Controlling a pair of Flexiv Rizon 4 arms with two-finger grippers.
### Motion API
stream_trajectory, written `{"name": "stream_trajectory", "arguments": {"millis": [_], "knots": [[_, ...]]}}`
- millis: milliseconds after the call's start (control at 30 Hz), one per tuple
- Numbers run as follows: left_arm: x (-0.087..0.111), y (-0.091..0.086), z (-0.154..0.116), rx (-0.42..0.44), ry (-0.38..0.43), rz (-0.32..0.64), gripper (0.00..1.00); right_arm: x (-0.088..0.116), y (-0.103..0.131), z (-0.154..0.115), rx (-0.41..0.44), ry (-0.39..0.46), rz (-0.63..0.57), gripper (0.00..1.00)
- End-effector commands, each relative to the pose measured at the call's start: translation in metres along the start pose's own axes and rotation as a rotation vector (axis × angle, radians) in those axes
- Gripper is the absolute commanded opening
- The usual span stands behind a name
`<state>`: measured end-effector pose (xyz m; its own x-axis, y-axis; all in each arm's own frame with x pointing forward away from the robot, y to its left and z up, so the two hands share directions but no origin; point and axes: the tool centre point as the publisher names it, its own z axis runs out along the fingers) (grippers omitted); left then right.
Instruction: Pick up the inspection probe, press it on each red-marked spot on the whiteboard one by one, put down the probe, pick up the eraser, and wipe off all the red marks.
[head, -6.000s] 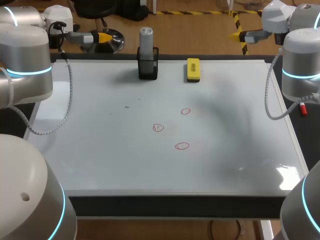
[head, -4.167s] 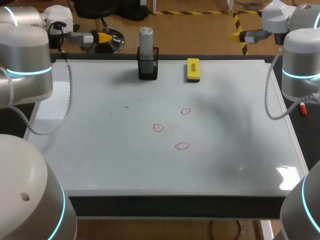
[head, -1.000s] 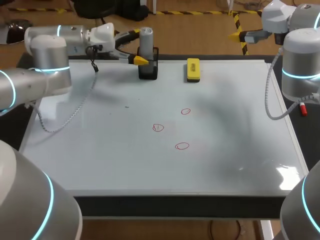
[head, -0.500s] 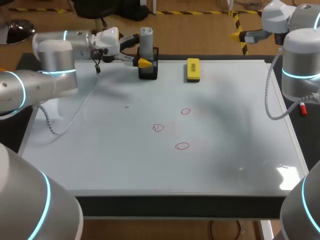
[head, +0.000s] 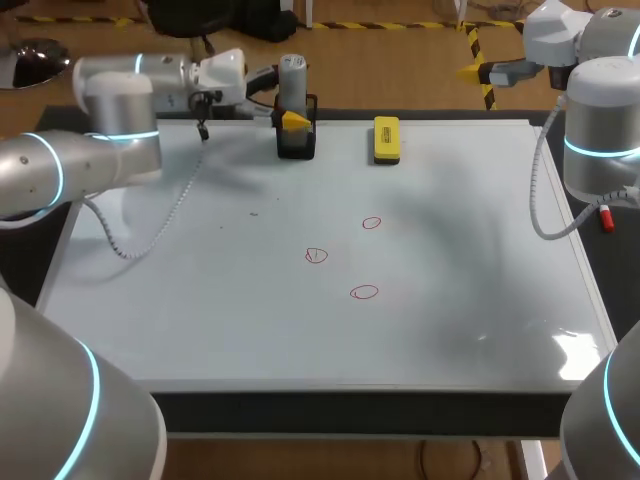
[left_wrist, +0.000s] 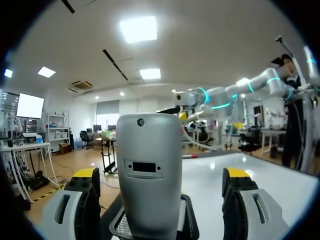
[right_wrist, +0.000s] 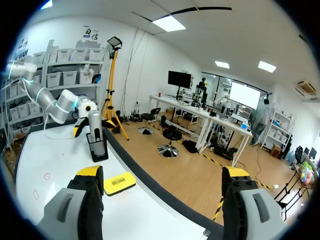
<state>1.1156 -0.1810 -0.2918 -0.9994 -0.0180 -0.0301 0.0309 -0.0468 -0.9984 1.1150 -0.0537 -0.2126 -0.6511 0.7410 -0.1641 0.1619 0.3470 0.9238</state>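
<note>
Left gripper (left_wrist: 161, 176) has swung in; its spread fingers (left_wrist: 82, 207) now flank the inspection probe (head: 291, 78) (still in its holder (head: 297, 143)), ready to pinch.

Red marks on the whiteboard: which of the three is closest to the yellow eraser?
The red circle farthest from the robot, nearly in line with the yellow rectangular eraser; the other two lie nearer the front edge.

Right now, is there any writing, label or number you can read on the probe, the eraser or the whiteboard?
Yellow eraser: dark print on its label, too small to read.
Inspection probe: a dark slot, no readable text.
Whiteboard: three red circle marks, no words.
</note>
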Motion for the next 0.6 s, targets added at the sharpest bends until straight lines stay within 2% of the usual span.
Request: {"name": "stream_trajectory", "arguments": {"millis": [33,167,233,300,367,400,500,600], "knots": [[-0.0032,0.0005,0.0009,-0.001,0.003,-0.002,1.00,-0.0004,0.0003,0.0002,0.002,0.001,0.000,1.00],[-0.0035,-0.0003,0.0010,-0.009,0.006,-0.005,0.99,-0.0004,0.0003,0.0002,0.002,0.001,0.000,1.00],[-0.0030,-0.0008,0.0015,-0.008,0.004,-0.005,0.95,-0.0004,0.0003,0.0002,0.002,0.001,0.000,1.00],[-0.0031,-0.0001,0.0015,-0.005,0.001,-0.007,0.75,-0.0004,0.0003,0.0002,0.002,0.001,0.000,1.00],[-0.0033,0.0019,0.0012,-0.008,0.001,-0.011,0.48,-0.0004,0.0003,0.0002,0.002,0.001,0.000,1.00],[-0.0014,0.0017,0.0025,-0.008,-0.001,-0.013,0.40,-0.0004,0.0003,0.0002,0.002,0.001,0.000,1.00],[0.0004,0.0018,0.0028,-0.007,-0.008,-0.017,0.00,-0.0004,0.0003,0.0002,0.002,0.001,0.000,1.00],[0.0018,0.0027,0.0021,-0.008,-0.012,-0.018,0.00,-0.0004,0.0003,0.0002,0.002,0.001,0.000,1.00]]}}
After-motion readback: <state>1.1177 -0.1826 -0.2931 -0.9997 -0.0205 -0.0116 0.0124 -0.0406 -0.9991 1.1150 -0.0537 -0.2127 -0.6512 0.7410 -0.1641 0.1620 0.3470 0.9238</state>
